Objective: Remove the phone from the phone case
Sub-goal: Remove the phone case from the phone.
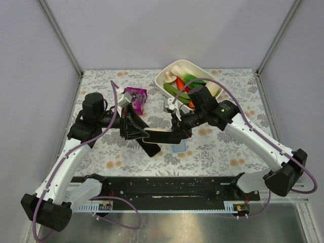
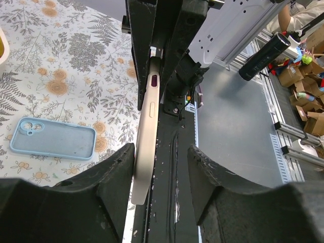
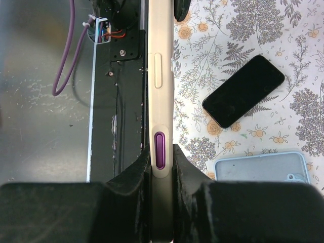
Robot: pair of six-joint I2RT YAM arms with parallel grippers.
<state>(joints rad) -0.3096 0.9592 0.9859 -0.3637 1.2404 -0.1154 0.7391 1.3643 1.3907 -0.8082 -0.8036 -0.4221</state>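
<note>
Both arms meet above the middle of the floral table (image 1: 230,152), where we see the cream phone case (image 3: 160,76) held off the surface, edge-on to both wrist cameras. The right gripper (image 3: 162,161) is clamped on one end of it, a finger pressed to each face just beside the purple side button (image 3: 160,151). The left gripper (image 2: 162,154) straddles the other end with its fingers spread. The case rests against one finger (image 2: 119,169), and we see a clear gap to the other. From these edge views we cannot tell whether the phone sits inside the case; in the top view the held item appears dark. Below it, a black phone (image 3: 243,91) lies flat on the table, with an empty light blue case (image 2: 53,139) near it, not touching. A white basin (image 1: 174,65) of vegetables stands at the far side.
</note>
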